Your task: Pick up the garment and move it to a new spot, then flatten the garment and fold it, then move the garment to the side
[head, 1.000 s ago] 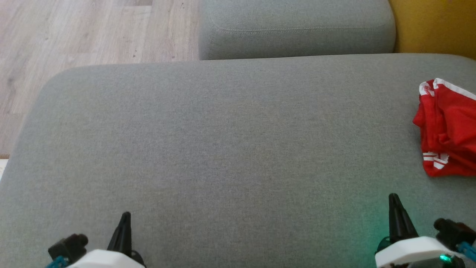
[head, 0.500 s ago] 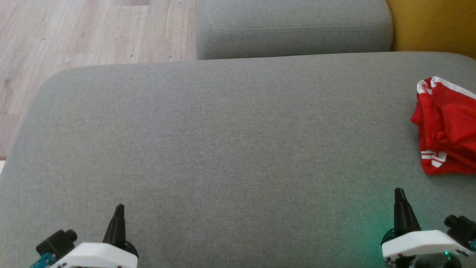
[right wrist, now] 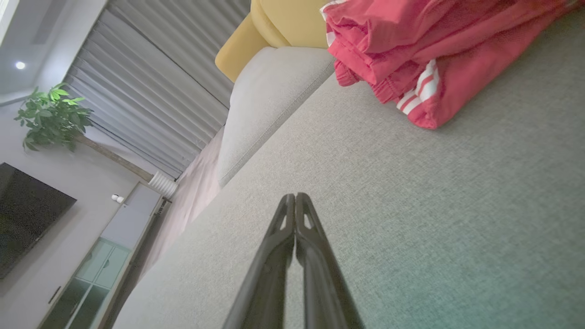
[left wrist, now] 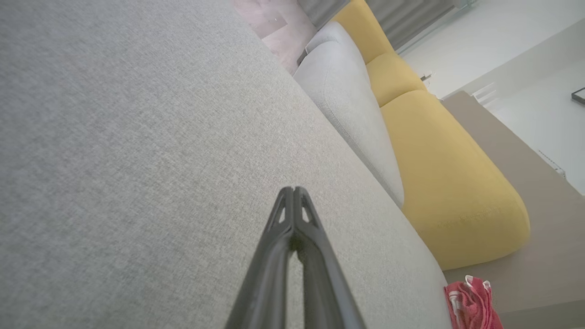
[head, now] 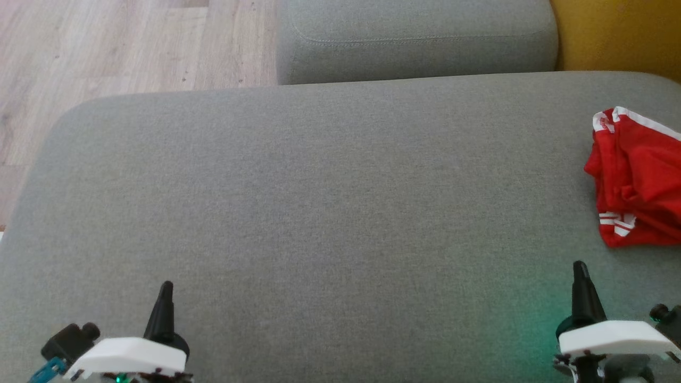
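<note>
Grey cushion spans the work area; red garment lies in a compact, rumpled heap at the cushion's right edge, white stripes showing. Left gripper and right gripper hover over the cushion's near edge, fingers pressed together, holding nothing. Judgement: this fits either a garment awaiting pickup or one folded and set aside; the layers do not settle which. Glass-fronted cabinet stands beyond the cushion; contents too dim to tell.
</note>
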### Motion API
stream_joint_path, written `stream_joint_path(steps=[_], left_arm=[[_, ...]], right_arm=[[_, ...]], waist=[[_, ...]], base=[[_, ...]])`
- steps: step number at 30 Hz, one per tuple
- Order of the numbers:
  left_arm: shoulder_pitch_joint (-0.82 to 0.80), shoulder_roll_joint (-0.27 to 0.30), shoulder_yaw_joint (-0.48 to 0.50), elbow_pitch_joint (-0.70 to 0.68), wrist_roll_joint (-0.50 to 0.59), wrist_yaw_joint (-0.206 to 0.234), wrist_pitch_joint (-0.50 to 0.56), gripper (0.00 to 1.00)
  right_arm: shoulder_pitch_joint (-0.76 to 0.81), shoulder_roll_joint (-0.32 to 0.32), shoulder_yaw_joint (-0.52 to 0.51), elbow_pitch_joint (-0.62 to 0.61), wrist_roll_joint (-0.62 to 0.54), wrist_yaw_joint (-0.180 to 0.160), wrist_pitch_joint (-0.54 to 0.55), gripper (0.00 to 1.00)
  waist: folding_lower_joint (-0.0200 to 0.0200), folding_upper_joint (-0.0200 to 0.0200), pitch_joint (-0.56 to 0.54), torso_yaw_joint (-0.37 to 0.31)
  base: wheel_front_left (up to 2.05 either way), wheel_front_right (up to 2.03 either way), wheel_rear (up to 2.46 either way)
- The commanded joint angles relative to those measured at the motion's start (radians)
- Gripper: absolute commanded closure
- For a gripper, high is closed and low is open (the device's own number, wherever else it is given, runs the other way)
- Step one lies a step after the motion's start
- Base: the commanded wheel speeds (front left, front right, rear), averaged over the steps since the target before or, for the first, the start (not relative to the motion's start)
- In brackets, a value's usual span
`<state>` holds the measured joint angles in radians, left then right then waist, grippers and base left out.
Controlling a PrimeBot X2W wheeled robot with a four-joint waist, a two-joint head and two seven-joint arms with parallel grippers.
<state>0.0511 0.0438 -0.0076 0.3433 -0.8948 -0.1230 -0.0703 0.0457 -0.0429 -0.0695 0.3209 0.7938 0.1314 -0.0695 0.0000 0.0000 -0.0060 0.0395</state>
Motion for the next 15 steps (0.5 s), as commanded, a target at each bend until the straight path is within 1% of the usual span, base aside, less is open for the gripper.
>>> stream_joint_path(steps=[1, 15], left_arm=[[-0.053, 0.005, 0.031, -0.038, -0.024, -0.004, 0.006, 1.00], [-0.079, 0.005, 0.053, -0.053, -0.191, -0.005, 0.049, 1.00]], right_arm=[[-0.051, -0.004, 0.007, -0.036, 0.029, 0.000, 0.005, 1.00], [-0.076, -0.005, -0.006, -0.046, 0.219, 0.000, 0.048, 1.00]], waist=[[0.0000, 0.0000, 0.000, -0.001], [0.0000, 0.0000, 0.002, -0.010]], base=[[0.00, 0.00, 0.00], [0.00, 0.00, 0.00]])
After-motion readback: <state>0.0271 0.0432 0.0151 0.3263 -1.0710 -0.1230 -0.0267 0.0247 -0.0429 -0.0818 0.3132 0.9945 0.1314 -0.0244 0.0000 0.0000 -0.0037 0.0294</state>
